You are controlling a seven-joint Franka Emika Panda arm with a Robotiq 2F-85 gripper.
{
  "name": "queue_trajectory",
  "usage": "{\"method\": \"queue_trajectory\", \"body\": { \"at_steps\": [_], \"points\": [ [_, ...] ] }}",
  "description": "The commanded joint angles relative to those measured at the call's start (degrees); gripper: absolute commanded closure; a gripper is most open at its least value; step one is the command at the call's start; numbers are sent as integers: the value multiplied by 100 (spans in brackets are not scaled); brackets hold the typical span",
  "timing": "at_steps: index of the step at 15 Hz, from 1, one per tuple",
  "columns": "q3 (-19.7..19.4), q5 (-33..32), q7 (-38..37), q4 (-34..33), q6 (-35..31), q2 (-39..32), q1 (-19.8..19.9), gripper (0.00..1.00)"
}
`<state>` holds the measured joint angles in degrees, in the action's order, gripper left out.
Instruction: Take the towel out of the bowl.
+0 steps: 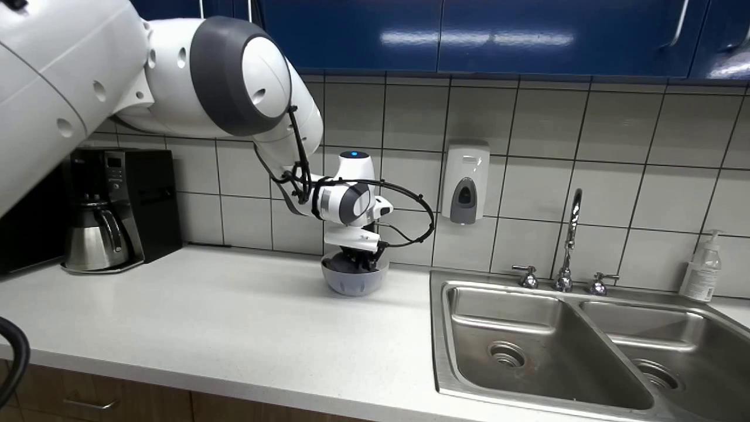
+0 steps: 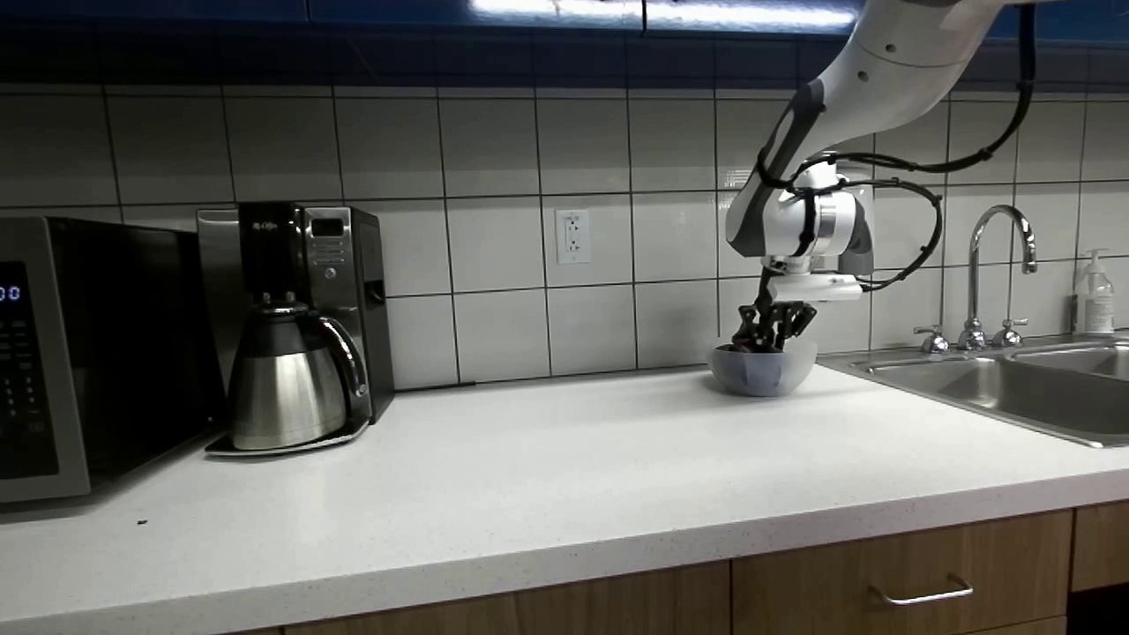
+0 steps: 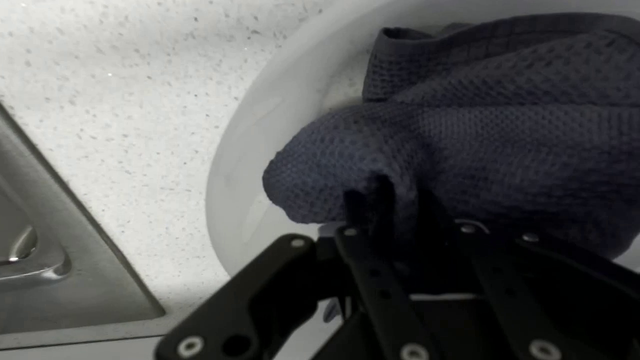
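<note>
With the pincer [image 3: 392, 212] narrowed onto a gathered fold of the towel [image 3: 500, 145], which lies bunched inside the bowl [image 1: 353, 285] on the bench [image 1: 234, 319], the lift seems best begun slowly and straight up, so loose cloth comes free without dragging the bowl.

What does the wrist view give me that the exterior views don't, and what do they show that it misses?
Only the wrist view: the weave and hemmed edge of the towel, and a fold of it rising between the fingers of the gripper. How firmly it is held, I can't tell.

Only the exterior views, in both: the arm, coffee maker, faucet and pump bottle.

Shared: the gripper at the bowl, the countertop, the sink, and the towel, only partly visible from outside.
</note>
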<state>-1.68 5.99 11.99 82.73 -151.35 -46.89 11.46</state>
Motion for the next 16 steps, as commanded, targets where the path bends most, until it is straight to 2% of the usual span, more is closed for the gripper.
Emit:
{"method": "queue_trajectory", "body": {
  "at_steps": [1,7,10,16],
  "points": [
    [317,51,226,-43,-215,-40,273,98],
    [452,39,231,-48,-235,-34,383,99],
    [327,-84,132,21,-219,90,245,99],
    [167,-236,-126,606,-582,589,-70,99]
  ]
}}
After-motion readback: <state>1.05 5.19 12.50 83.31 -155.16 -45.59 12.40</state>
